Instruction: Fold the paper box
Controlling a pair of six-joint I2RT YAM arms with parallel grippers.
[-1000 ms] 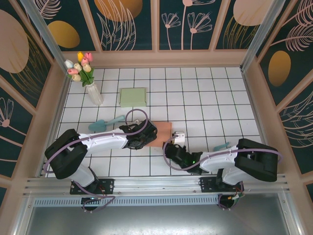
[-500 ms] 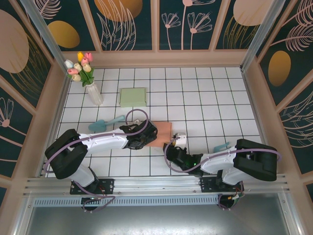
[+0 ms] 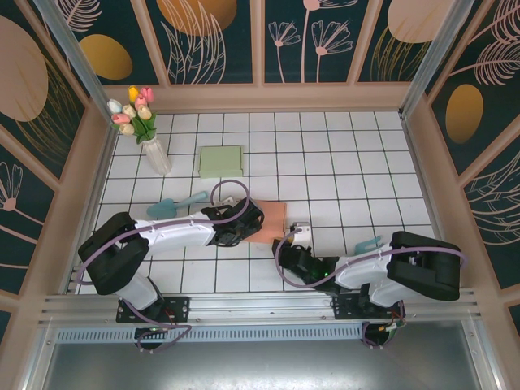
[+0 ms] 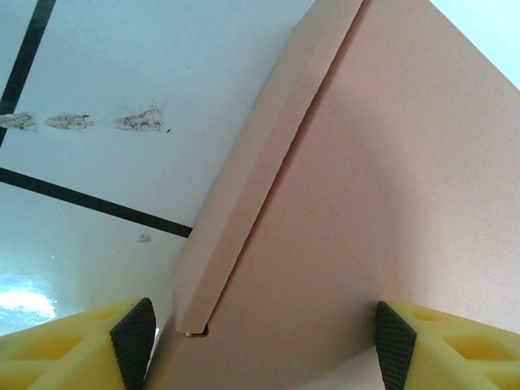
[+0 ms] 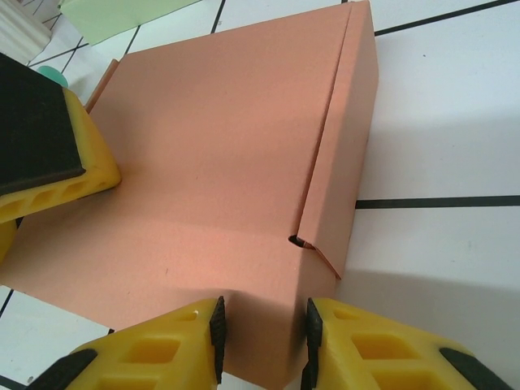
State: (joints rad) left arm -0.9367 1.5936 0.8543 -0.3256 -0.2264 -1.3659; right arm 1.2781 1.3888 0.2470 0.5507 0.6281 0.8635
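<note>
The salmon paper box [image 3: 275,216] lies flat on the white tiled table, lid down, with a narrow side flap [image 5: 345,138] folded along its right edge. My left gripper [image 3: 242,224] stands at the box's left end. In its wrist view the jaws are wide, and the box's edge lies between them. My right gripper [image 3: 286,245] is at the near right corner. Its jaws [image 5: 264,333] are narrow and shut on that corner of the box [image 5: 219,162]. One left finger [image 5: 49,138] rests over the box top.
A pale green flat box [image 3: 220,161] lies behind the box. A vase of tulips [image 3: 154,150] stands at the back left. A teal scoop [image 3: 175,203] lies left of the box, and another teal tool [image 3: 367,243] lies right of it. Wooden walls ring the table.
My right gripper has crept slightly nearer and rightward along the box's near corner, its jaws narrowing a little. The left gripper and the box have barely shifted.
</note>
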